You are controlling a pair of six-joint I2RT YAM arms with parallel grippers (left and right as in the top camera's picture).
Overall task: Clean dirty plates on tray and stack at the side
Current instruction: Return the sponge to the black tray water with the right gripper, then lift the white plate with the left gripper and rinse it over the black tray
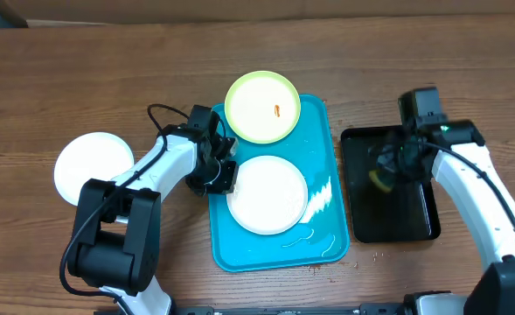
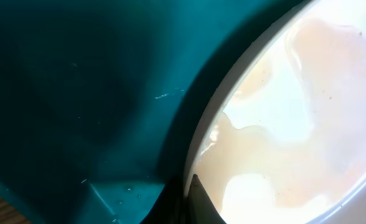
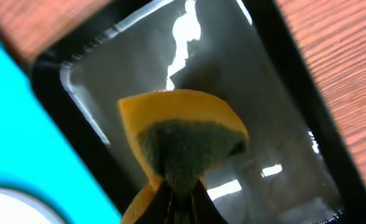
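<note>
Left fingers (image 1: 221, 172) at a plate's rim on the tray (image 1: 327, 140), right fingers (image 1: 386, 168) holding a sponge (image 3: 183, 134) over the black tray (image 1: 414, 223).

The turquoise tray lies mid-table (image 1: 82, 70). On it rests a white plate (image 1: 267, 194), its face under a pale wet film in the left wrist view. The left fingers sit at its left rim, by the tray's left edge; they grip it. A green-rimmed plate (image 1: 262, 107) with a small orange smear lies at the tray's far end, overhanging its edge. A second white plate (image 1: 93, 166) lies on the table, well left of the tray. The right fingers are clamped on the yellow sponge, green scouring face showing, above the black tray just right of the turquoise one.
</note>
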